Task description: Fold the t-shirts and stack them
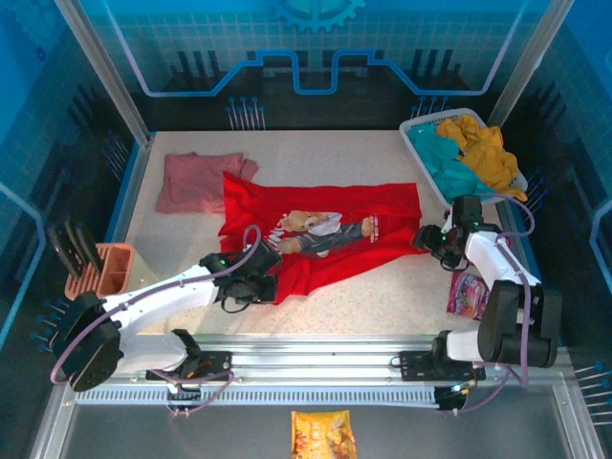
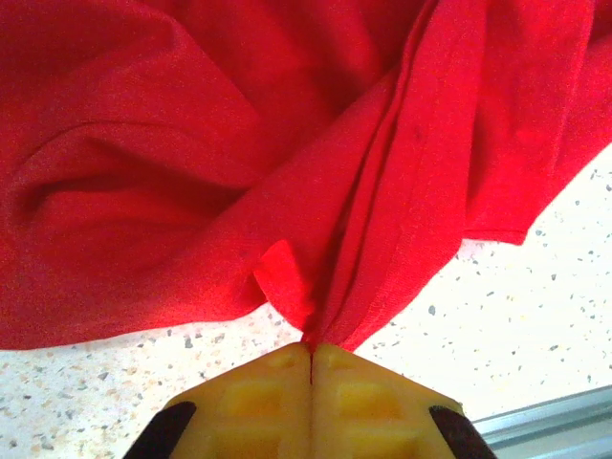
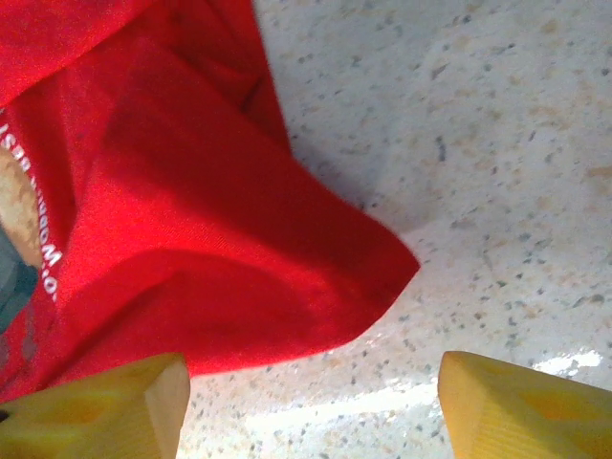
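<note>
With the red shirt (image 1: 325,229) sprawled mid-desk (image 1: 382,292), the left claw (image 2: 313,368) pinching its near hem and the right claw (image 3: 311,402) spread just short of its right corner, I'd close the right first, then lift both evenly.

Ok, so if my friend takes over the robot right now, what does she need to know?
Left tool: shut, pinching the near edge of the red t-shirt.
Right tool: open, at the red t-shirt's right corner, gripping nothing.
Red t-shirt: middle of the table, rumpled, print facing up.
Pink t-shirt: far left, its edge meeting the red one; it looks folded into a flat, rough rectangle.
Done: no stack yet.
Left: fold the red one, then stack them.
</note>
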